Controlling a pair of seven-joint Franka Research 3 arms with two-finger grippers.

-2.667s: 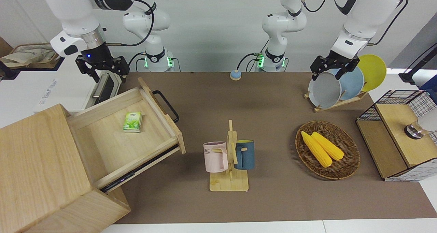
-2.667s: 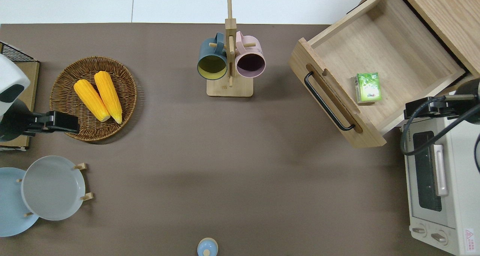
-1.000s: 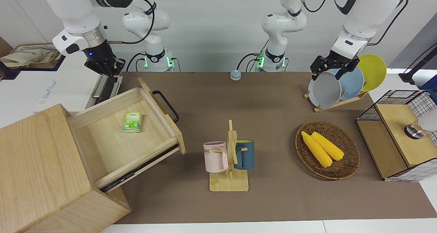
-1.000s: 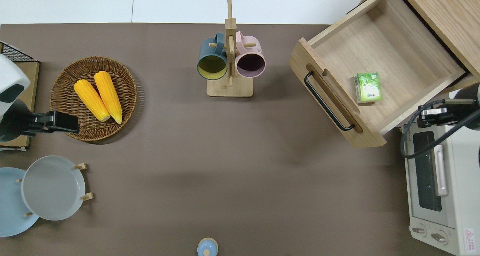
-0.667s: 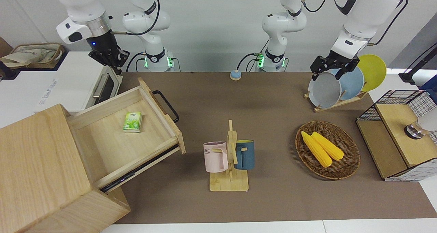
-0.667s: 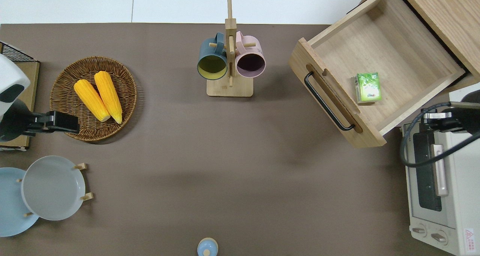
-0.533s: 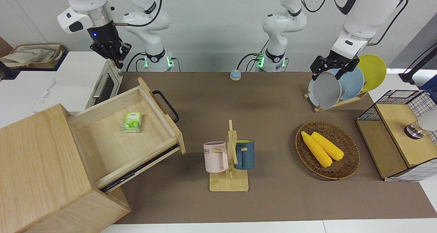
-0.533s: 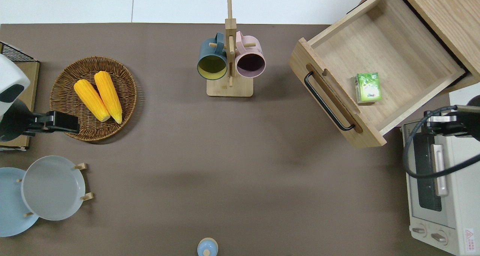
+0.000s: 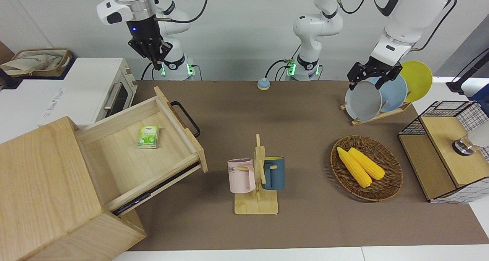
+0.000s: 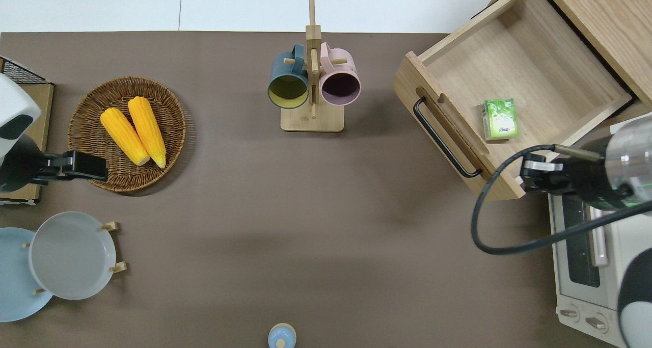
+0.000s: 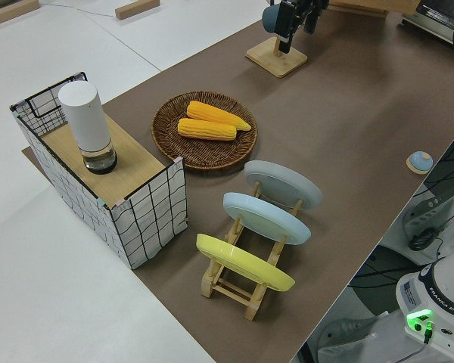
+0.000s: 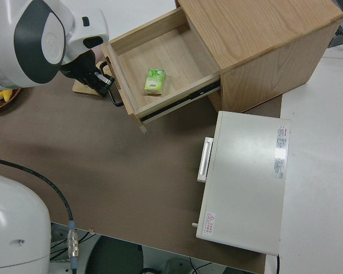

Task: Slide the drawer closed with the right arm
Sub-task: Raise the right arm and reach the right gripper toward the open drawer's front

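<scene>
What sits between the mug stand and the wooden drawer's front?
Nothing. In the overhead view, only bare brown mat separates the mug stand from the drawer and its black handle. The front view shows the same open gap.

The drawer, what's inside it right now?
The drawer stands pulled out of the cabinet. One small green packet lies on its floor; the rest of the visible floor is bare wood. The strip under the cabinet's top edge is hidden.
</scene>
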